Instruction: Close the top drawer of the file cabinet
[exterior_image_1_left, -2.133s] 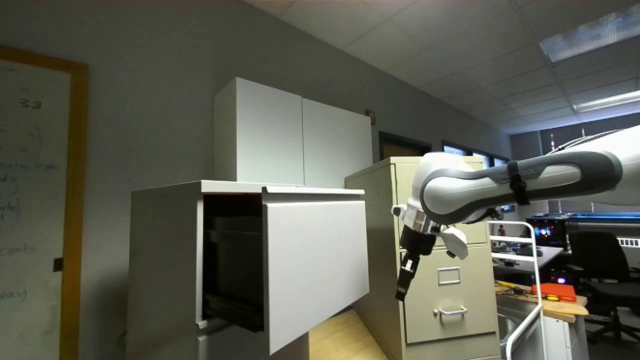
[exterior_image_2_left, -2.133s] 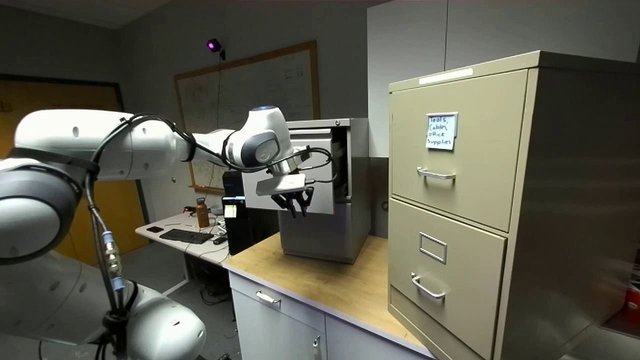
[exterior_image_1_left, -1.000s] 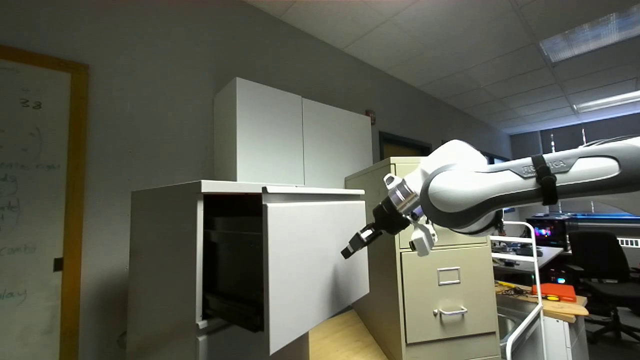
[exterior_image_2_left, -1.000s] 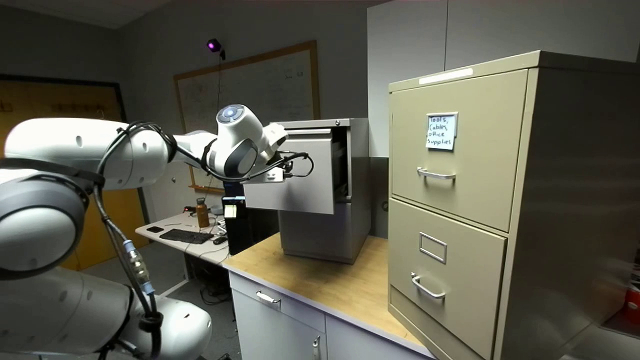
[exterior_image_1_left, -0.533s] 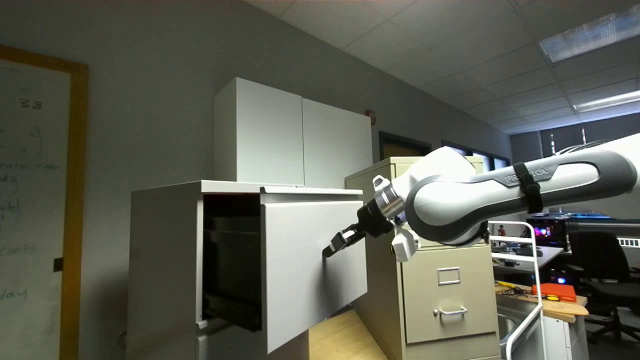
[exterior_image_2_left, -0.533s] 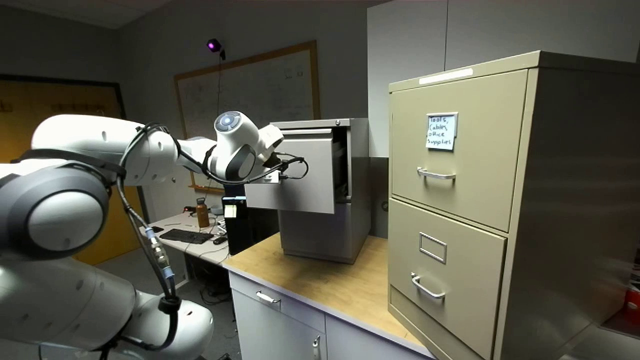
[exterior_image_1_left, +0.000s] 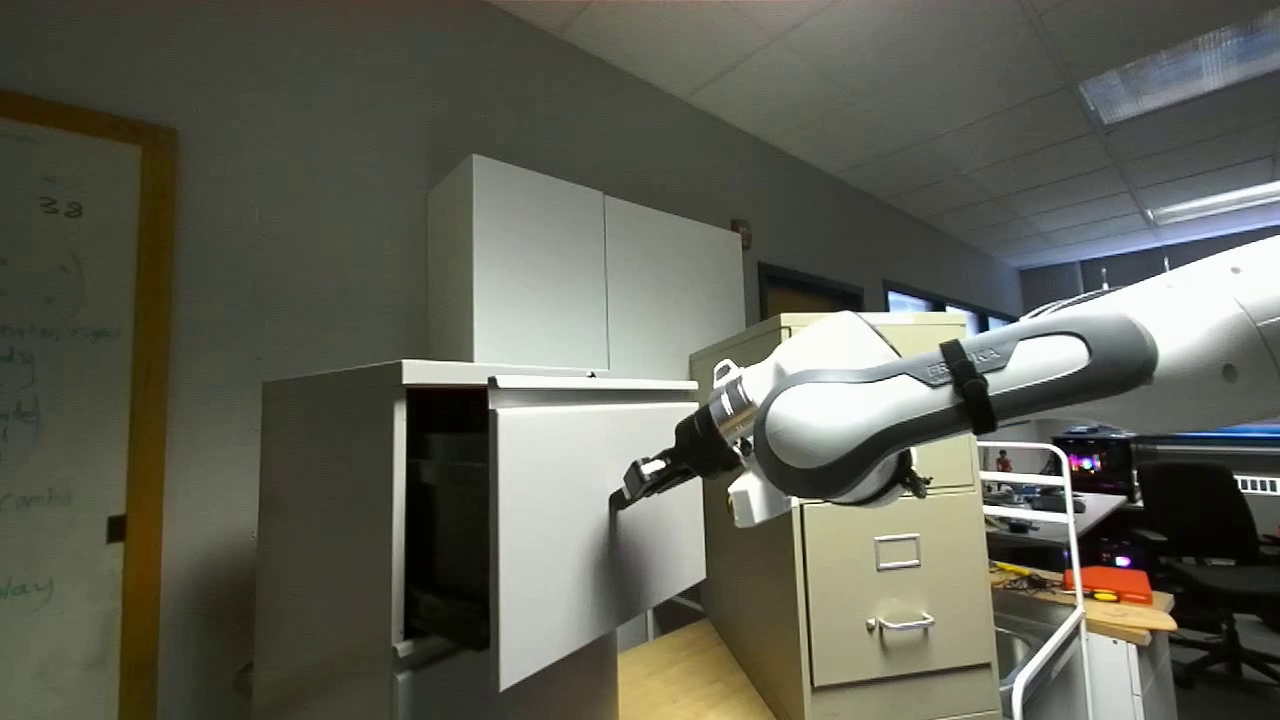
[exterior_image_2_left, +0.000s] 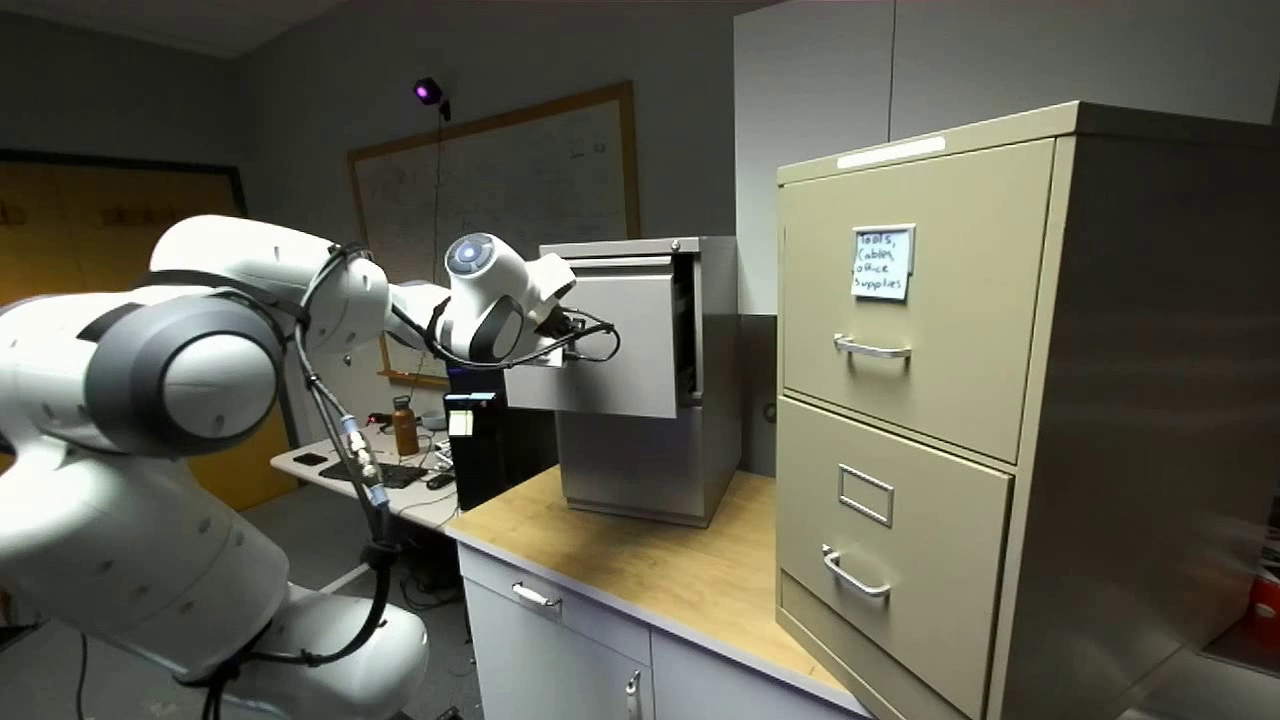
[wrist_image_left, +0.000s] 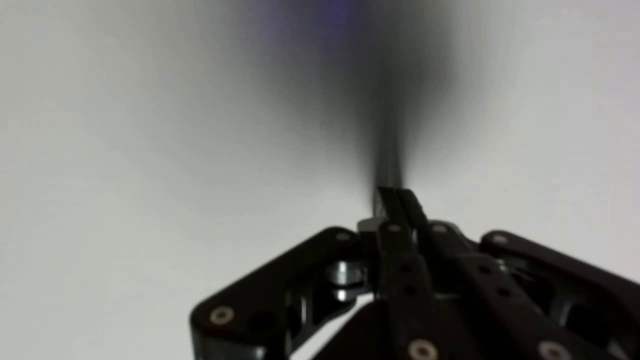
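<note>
- Wrist view: gripper (wrist_image_left: 395, 191) was pressed together, holding nothing.
- In an exterior view, drawer (exterior_image_1_left: 565, 540) stood part-open, at three o'clock of cabinet (exterior_image_1_left: 330, 540); gripper seemingly touched drawer's front.
- Judged: contact made; closing push remained.

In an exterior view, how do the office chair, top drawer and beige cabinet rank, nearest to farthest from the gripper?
1. Top drawer: directly ahead of the gripper.
2. Beige cabinet: right of centre in the picture.
3. Office chair: far right background.

Top drawer (exterior_image_1_left: 572, 515) blocking claw (wrist_image_left: 396, 191) ahead, gap between file cabinet (exterior_image_2_left: 722, 400) and beige cabinet (exterior_image_2_left: 980, 400)
</note>
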